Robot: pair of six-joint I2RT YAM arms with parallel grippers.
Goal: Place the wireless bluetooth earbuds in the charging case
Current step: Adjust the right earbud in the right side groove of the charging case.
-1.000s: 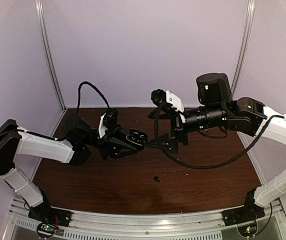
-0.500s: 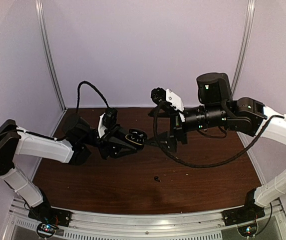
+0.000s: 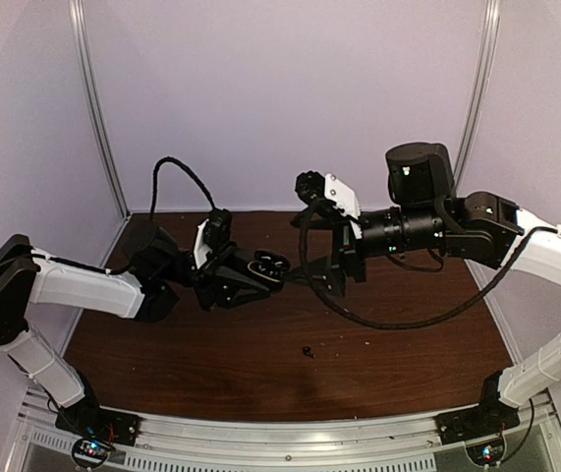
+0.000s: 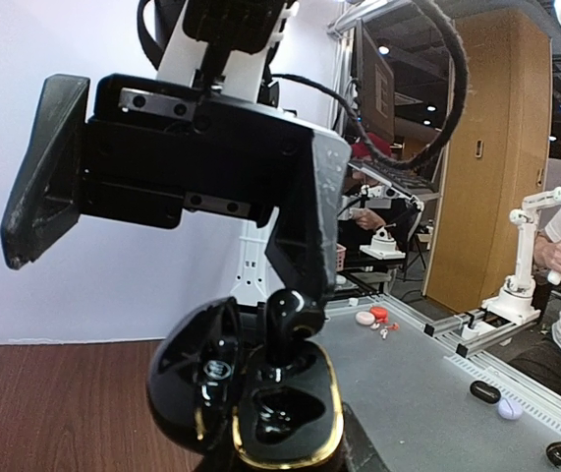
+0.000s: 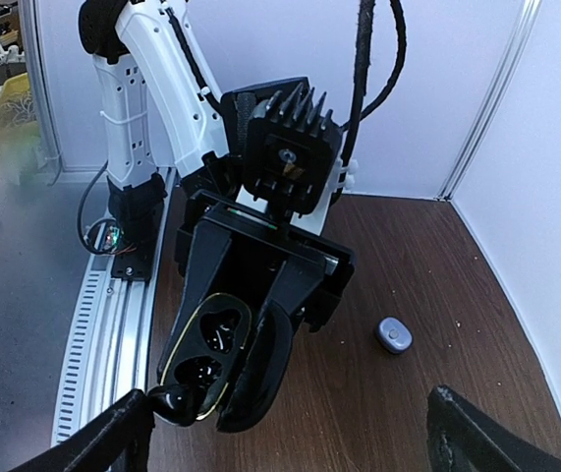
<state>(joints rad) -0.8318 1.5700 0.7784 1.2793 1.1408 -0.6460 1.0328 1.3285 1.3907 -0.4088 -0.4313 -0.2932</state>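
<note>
My left gripper (image 3: 249, 277) is shut on a glossy black charging case (image 4: 280, 413) with a gold rim, held above the table with its lid swung open. One black earbud (image 4: 295, 313) stands half-seated in the case's upper socket, while the lower socket is empty. My right gripper (image 5: 290, 433) faces the case with its jaws wide open. One of its fingertips (image 5: 113, 433) touches that earbud (image 5: 172, 401), and nothing is clamped between the fingers. A second black earbud (image 3: 308, 351) lies loose on the brown table (image 3: 211, 364), nearer the front.
A small lavender pebble-shaped piece (image 5: 393, 334) lies on the table under the arms; I cannot tell whether it is a bud or a case. Both arms meet mid-table, with a black cable (image 3: 398, 320) looping below the right wrist. Pale walls close the back and sides.
My right gripper has edged slightly left toward the case. The left gripper and the case have barely moved.
</note>
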